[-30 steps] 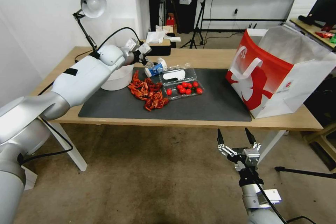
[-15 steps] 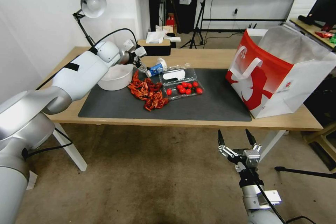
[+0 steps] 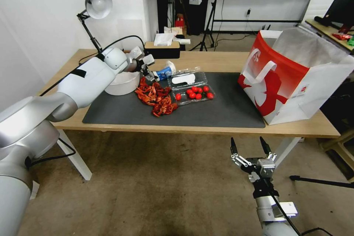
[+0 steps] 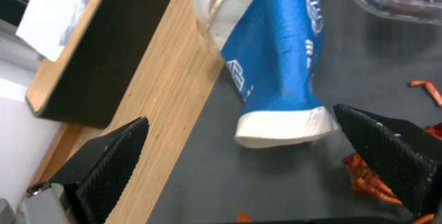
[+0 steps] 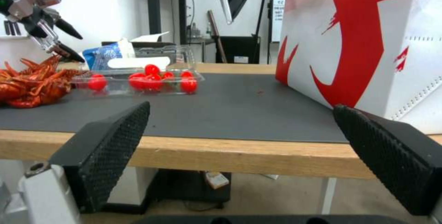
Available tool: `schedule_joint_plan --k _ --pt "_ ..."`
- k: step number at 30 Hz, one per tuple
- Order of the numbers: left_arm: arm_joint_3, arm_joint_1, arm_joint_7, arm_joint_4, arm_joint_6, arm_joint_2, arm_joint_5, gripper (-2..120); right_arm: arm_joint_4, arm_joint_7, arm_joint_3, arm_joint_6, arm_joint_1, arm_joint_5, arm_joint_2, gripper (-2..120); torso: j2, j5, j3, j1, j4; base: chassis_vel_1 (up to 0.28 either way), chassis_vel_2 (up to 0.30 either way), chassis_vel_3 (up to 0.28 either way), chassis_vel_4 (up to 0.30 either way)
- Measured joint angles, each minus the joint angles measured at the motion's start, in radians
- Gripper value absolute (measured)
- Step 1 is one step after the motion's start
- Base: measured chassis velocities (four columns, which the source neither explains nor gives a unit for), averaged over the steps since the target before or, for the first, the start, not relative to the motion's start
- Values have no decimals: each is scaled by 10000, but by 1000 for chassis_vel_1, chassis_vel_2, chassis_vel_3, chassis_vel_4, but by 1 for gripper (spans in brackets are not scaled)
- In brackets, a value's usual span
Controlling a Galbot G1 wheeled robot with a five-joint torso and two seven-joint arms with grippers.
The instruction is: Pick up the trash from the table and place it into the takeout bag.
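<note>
Step in hand: you are lining up the pick of the first piece of trash, the cup. It is lying on its side in the upper middle of the head view, at the far edge of the mat, mouth end out over the bare wood of the surface.

Left hand is hovering just beside the cup's base, fingers spread and empty. In the left wrist view the cup is sitting between the two pads but beyond them, not yet inside the gap.

Next move, as you should judge it: push the hand further along the cup, then close across the body.

Cup looks blue with white print, white rim and base, body creased and flattened. Expect it to crush further.

Bag is standing open at right, well apart. Right hand is waiting low, in front of the surface edge, fingers spread.
</note>
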Motion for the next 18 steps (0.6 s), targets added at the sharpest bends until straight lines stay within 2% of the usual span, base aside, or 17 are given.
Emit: schedule_joint_plan --k 5,7,8,11,12,15,16,18 --pt "34 -6 85 375 -208 -279 150 97 -56 18 9 4 -4 12 1 100 0 0 0 0 -1 0 0 0 0" --pt "32 -6 143 522 -290 -365 232 87 -95 22 14 16 -9 15 1 100 0 1 0 0 -2 0 0 0 0" --pt "32 -6 143 522 -290 -365 232 87 -95 22 14 16 -9 15 1 100 0 1 0 0 -2 0 0 0 0" --pt "31 -6 208 579 -366 -379 279 73 -151 27 19 34 -12 20 1 100 0 0 0 1 0 0 0 0 0" --pt "31 -6 208 579 -366 -379 279 73 -151 27 19 34 -12 20 1 100 0 0 0 1 0 0 0 0 0" --pt "30 14 244 569 -395 -357 290 57 -172 31 19 58 -8 23 8 100 0 0 0 0 0 0 0 0 0" --pt "30 14 244 569 -395 -357 290 57 -172 31 19 58 -8 23 8 100 0 0 0 0 0 0 0 0 0" --pt "30 59 279 517 -406 -333 294 48 -180 52 19 67 -11 26 13 100 0 0 0 0 0 0 0 0 0"
